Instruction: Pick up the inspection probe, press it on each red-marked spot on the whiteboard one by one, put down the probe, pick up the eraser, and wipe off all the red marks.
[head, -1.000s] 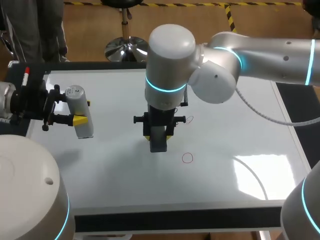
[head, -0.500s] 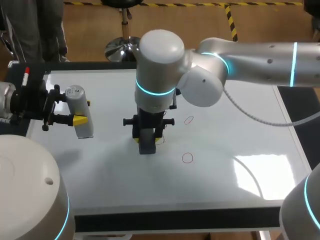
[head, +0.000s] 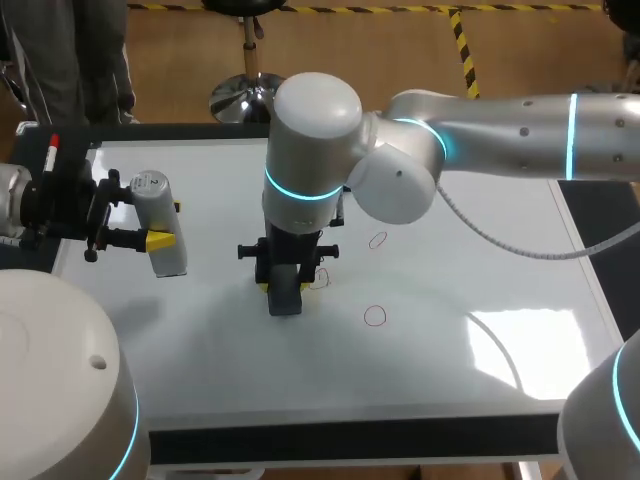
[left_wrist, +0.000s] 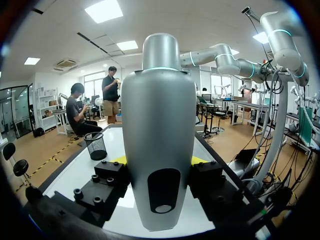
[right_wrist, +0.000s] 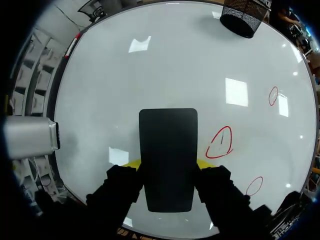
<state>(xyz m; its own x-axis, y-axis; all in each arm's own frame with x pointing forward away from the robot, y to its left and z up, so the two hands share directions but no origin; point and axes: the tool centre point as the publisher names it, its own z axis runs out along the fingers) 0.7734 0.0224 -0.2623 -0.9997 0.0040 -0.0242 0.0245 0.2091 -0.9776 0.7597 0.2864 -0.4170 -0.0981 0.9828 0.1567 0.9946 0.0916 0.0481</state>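
The whiteboard (head: 480, 220) covers the table. My left gripper (head: 160, 240) hovers over its left edge, shut on the silver-grey inspection probe (head: 163, 222); in the left wrist view the probe (left_wrist: 160, 145) stands between my left gripper's (left_wrist: 160, 162) fingers. My right arm reaches to the board's middle, its gripper (head: 288, 288) shut on the black eraser (head: 285, 298), low over the board. Just right of the eraser is one red mark (head: 322, 279), with two more red circles (head: 377, 240) (head: 375, 316) farther right. In the right wrist view the eraser (right_wrist: 168, 157) lies beside a red mark (right_wrist: 220, 141).
A red-capped marker (head: 50, 155) lies at the board's far left edge. A black mesh cup (right_wrist: 245, 17) stands near the far edge of the board. Bare board lies to the front and right.
My right arm has carried the eraser leftward and a little toward the front of the board. The left arm and the probe have not moved.
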